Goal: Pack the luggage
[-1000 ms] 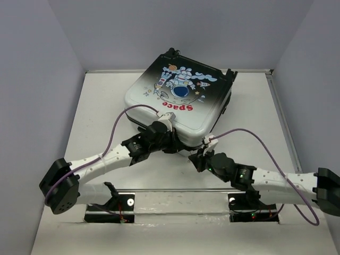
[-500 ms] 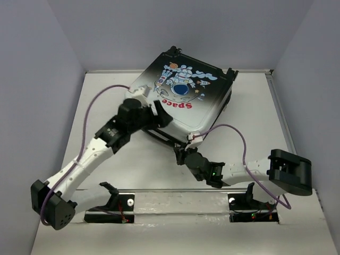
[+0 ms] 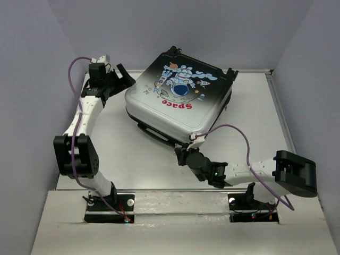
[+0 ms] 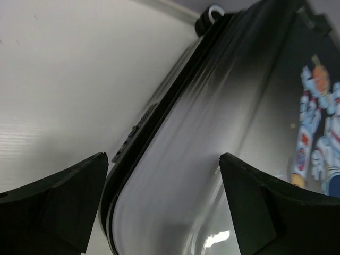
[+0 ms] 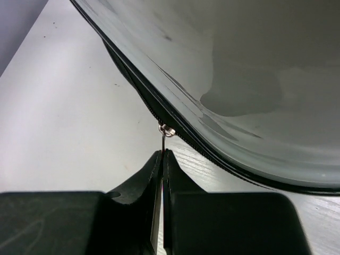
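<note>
Indoors, luggage [image 3: 180,101] lies on white table [image 3: 127,156], left hand [image 4: 162,159] spread, right hand [image 5: 161,155] pinching zipper pull [image 5: 166,130].

Overhead camera looks down on the table [image 3: 138,154]; both wrist cameras closely face the luggage [image 3: 180,101].

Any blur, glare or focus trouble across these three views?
Top view: sharp and evenly lit, with a soft shadow under the suitcase. Left wrist view: the shell is smeared, with a small glare patch low down; left pincer dark and soft. Right wrist view: zipper pull crisp, right pincer near-black.
</note>
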